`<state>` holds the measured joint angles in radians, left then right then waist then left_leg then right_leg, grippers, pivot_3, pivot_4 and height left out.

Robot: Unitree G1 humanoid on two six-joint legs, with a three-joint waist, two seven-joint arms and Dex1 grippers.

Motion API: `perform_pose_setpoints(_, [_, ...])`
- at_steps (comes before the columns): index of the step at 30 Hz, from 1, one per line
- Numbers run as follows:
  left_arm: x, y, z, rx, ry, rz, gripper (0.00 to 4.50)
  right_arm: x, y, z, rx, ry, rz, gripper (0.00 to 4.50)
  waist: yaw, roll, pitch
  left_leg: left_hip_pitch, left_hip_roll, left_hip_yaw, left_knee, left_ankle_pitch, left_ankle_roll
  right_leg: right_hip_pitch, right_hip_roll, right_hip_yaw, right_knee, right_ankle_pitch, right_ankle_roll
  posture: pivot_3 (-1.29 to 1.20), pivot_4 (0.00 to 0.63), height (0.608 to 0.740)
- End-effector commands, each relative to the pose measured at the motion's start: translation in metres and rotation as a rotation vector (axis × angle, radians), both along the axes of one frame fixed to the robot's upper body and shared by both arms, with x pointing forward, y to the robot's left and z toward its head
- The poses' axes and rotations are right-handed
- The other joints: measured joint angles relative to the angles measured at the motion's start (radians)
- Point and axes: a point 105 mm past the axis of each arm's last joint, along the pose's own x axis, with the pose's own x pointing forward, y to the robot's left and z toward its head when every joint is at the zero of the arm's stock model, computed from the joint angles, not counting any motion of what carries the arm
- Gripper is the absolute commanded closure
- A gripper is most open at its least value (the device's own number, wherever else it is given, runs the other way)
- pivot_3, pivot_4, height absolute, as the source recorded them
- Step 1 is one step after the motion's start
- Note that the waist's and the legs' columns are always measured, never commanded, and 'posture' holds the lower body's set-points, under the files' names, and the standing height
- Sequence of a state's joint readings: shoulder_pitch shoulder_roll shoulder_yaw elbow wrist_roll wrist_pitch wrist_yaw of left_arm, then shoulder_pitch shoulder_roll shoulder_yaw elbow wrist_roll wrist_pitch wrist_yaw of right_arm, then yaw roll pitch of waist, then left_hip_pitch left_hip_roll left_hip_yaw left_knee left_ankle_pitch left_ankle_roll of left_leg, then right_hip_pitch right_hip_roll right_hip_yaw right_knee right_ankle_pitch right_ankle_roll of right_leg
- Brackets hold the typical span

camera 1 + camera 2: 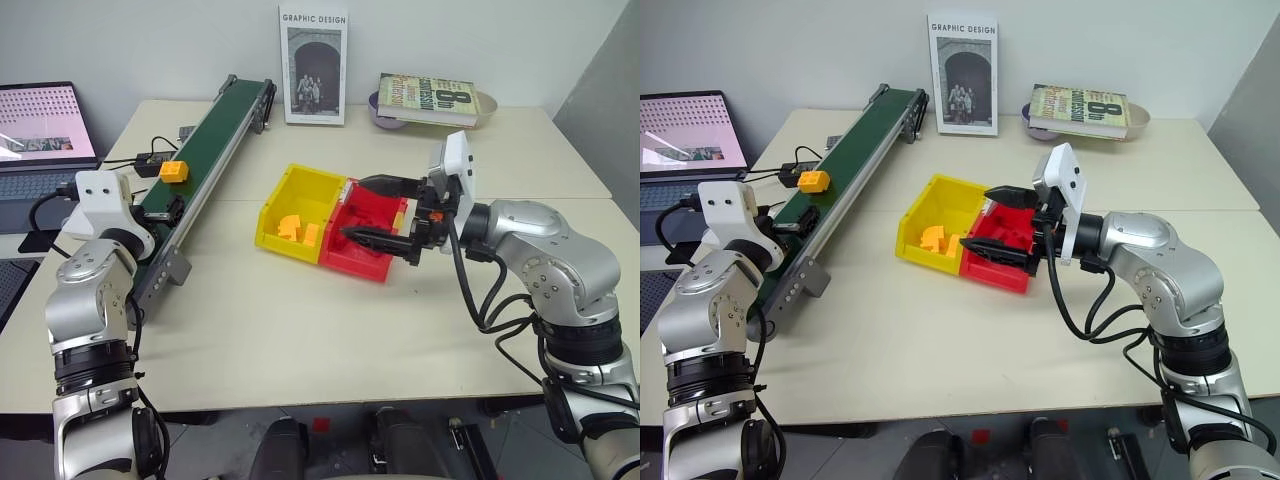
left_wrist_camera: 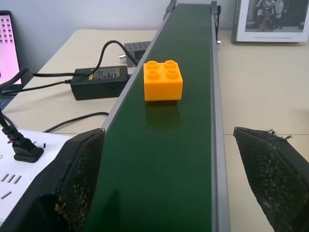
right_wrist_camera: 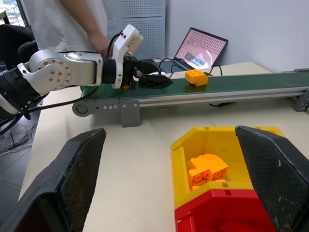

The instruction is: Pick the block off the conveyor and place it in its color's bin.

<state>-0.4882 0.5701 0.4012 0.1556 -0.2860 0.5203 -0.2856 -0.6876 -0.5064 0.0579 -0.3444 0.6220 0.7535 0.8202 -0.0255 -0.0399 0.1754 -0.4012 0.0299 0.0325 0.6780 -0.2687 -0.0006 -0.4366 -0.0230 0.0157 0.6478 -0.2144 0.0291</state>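
Four round studs top the block [image 2: 163, 80], a glossy orange-yellow plastic cube sitting on the slightly glossy dark green conveyor [image 2: 178, 159], ahead of the left gripper [image 2: 176, 186], whose coarse black fingers [image 2: 79, 179] stand wide apart, straddling the belt and untouched by it; the right gripper [image 3: 174, 186] has its fingers spread too, empty, above the red tray [image 1: 368, 240] joined to the yellow bin [image 1: 300, 195], which holds like orange pieces; all rests on a smooth cream tabletop [image 1: 300, 330]; one book stands by a pale wall, another lies flat.
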Motion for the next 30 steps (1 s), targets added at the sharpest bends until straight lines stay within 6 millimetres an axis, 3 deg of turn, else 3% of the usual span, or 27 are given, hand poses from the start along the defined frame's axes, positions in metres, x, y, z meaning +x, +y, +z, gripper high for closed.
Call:
perform_pose_setpoints(1, [-0.002, 0.006, 0.02, 0.037, -0.059, 0.02, 0.05, -0.004, -0.004, 0.014, 0.024, -0.049, -0.002, 0.0, 0.0, 0.0, 0.0, 0.0, 0.0, 0.0, 0.0, 0.0, 0.0, 0.0, 0.0, 0.0, 0.0, 0.0, 0.0, 0.0, 0.15, 0.74])
perform_pose_setpoints(11, [-0.004, 0.01, 0.017, 0.03, -0.048, 0.041, 0.05, -0.002, -0.005, 0.017, 0.028, -0.055, -0.011, 0.0, 0.0, 0.0, 0.0, 0.0, 0.0, 0.0, 0.0, 0.0, 0.0, 0.0, -0.001, 0.0, 0.0, 0.0, 0.0, 0.0, 0.15, 0.74])
perform_pose_setpoints(20, [-0.018, 0.025, 0.001, 0.023, 0.049, 0.124, 1.65, 0.001, -0.009, 0.022, 0.031, -0.07, -0.027, 0.0, -0.001, 0.0, 0.0, 0.0, 0.0, 0.0, 0.0, 0.0, 0.0, 0.0, -0.001, 0.0, 0.0, 0.0, 0.0, 0.0, 0.15, 0.74])
perform_pose_setpoints(26, [-0.037, 0.021, 0.0, 0.0, 0.081, 0.153, 2.84, 0.004, -0.011, 0.024, 0.035, -0.072, -0.035, 0.0, -0.001, 0.0, 0.0, 0.0, 0.0, 0.0, 0.0, 0.0, 0.0, 0.0, -0.003, 0.0, 0.0, 0.0, 0.0, 0.0, 0.15, 0.74])
perform_pose_setpoints(30, [-0.037, 0.012, 0.009, -0.014, 0.055, 0.134, 2.97, 0.005, -0.011, 0.024, 0.039, -0.07, -0.038, 0.0, 0.002, 0.0, 0.0, 0.0, 0.0, -0.001, 0.0, 0.0, 0.0, 0.0, -0.003, 0.0, 0.0, 0.0, 0.0, 0.0, 0.15, 0.74])
